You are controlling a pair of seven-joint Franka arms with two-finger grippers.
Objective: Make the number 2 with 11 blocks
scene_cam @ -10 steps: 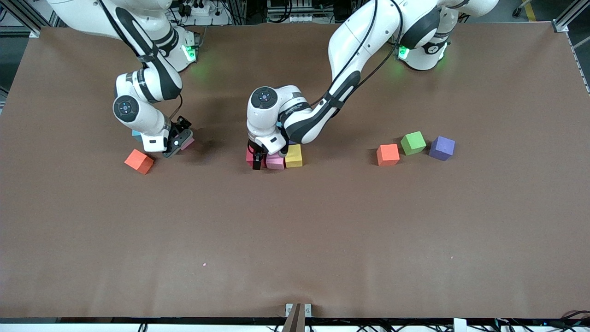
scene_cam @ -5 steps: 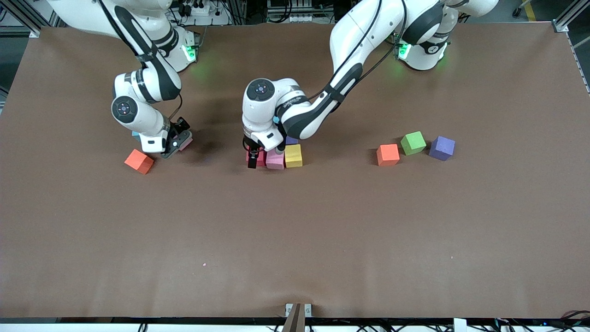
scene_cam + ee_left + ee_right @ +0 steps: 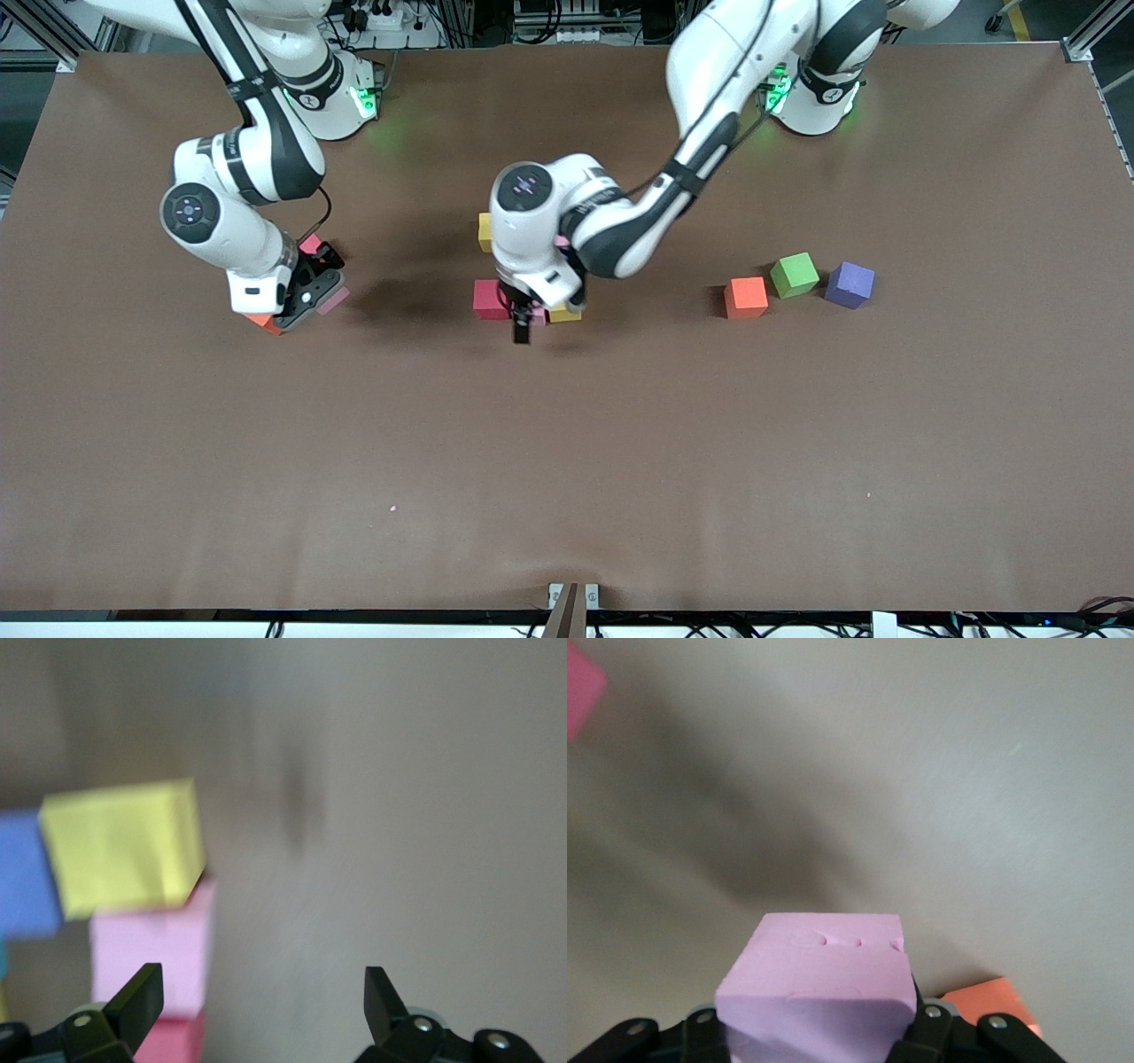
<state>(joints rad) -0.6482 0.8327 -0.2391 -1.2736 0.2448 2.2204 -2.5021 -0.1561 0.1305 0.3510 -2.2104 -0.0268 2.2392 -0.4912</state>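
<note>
**Right arm has a block up; left gripper has let go at the digit**

Moved since a second ago: right arm swung toward its own end of the table and its grip went from wide to clamped. Left arm rose off the cluster and uncovered two blocks.

- Right gripper (image 3: 310, 299): jaws clamped on a lilac block (image 3: 818, 981), up in the air. It hangs over an orange block (image 3: 262, 322), of which only a corner shows under the hand. The same corner shows in the right wrist view (image 3: 994, 1001).
- Magenta block (image 3: 311, 244) sits on the table just beside that hand, farther from the front camera than the orange one.
- The number 2: only partly built, mid-table, mostly hidden under the left arm's wrist.
  - Red block (image 3: 488, 299) at the right arm's end of the nearest row, now uncovered.
  - Pink block (image 3: 155, 957) is next to it.
  - Yellow block (image 3: 565, 314) touches the pink one.
  - Blue block (image 3: 25, 875) sits beside that yellow one in the left wrist view.
  - Second yellow block (image 3: 485, 230) peeks out farther from the front camera.
  - Can't tell the rest of the layout.
- Left gripper (image 3: 522, 326): fingers (image 3: 133, 999) wide apart, holding nothing. It hovers over the pink block's edge and the bare table (image 3: 567, 461) beside the nearest row.
- Toward the left arm's end sit three loose blocks, close together and not touching: orange cube (image 3: 745, 297), green cube (image 3: 794, 274), purple cube (image 3: 850, 283).
</note>
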